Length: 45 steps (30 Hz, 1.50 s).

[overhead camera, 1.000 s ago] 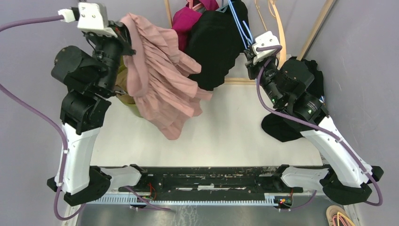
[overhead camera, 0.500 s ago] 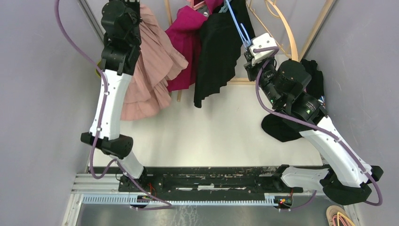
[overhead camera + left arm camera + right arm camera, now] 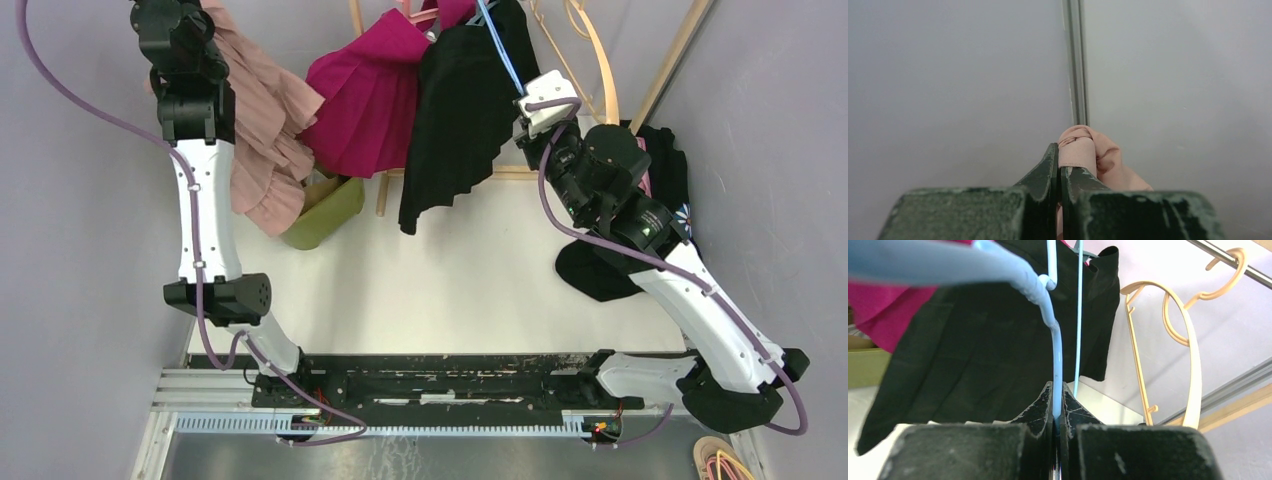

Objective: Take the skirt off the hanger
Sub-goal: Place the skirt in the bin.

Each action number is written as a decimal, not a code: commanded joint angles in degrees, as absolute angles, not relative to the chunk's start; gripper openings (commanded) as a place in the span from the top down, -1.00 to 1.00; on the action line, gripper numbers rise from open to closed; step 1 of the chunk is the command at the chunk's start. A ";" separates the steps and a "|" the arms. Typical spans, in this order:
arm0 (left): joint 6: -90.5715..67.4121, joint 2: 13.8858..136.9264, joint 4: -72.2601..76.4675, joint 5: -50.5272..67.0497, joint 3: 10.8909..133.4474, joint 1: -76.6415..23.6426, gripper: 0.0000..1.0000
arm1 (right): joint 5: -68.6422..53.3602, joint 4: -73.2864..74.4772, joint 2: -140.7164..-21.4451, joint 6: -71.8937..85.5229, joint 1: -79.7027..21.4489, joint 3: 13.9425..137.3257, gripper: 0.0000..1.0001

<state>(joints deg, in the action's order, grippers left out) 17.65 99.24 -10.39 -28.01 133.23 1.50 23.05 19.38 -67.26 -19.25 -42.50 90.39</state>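
Note:
The pink pleated skirt (image 3: 262, 140) hangs at the far left, high by the wall. My left gripper (image 3: 1059, 150) is shut on its waistband (image 3: 1079, 150), pinched between the fingers. The light blue hanger (image 3: 500, 50) reaches up to the rack at the back. My right gripper (image 3: 1057, 387) is shut on the hanger's wire (image 3: 1056, 355), and in the top view it sits just below the hanger (image 3: 527, 98). The pink skirt hangs well apart from the blue hanger.
A magenta skirt (image 3: 365, 100) and a black skirt (image 3: 455, 110) hang from the rack between the arms. Bare wooden hangers (image 3: 592, 45) hang to the right. An olive-green box (image 3: 325, 212) sits under the pink skirt. Dark clothes (image 3: 600, 272) lie at the table's right.
My left arm has swung to the far left, carrying the pink skirt away from the rack. The right arm has hardly moved. The magenta and black skirts have swung.

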 commanded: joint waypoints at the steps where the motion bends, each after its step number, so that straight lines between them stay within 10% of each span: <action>1: 15.69 101.16 -3.78 -28.36 133.65 2.97 0.94 | 23.63 17.04 -68.31 -19.68 -41.20 90.27 0.99; 33: -6.34 76.29 -8.08 -25.69 57.44 -9.36 0.93 | 24.61 24.20 -62.27 -12.49 -38.02 84.71 0.99; 41: -3.67 78.30 -11.12 -26.16 68.63 -9.32 -0.77 | 26.44 26.25 -64.89 -12.69 -37.44 86.91 0.99; 45: -4.19 78.96 -15.71 -23.78 75.08 -9.36 -0.97 | 27.46 26.65 -68.07 -12.77 -36.51 89.82 0.99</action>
<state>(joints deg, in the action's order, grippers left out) -3.31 79.26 -13.93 -24.40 67.59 -9.45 24.82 28.23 -66.06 -13.30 -37.52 85.01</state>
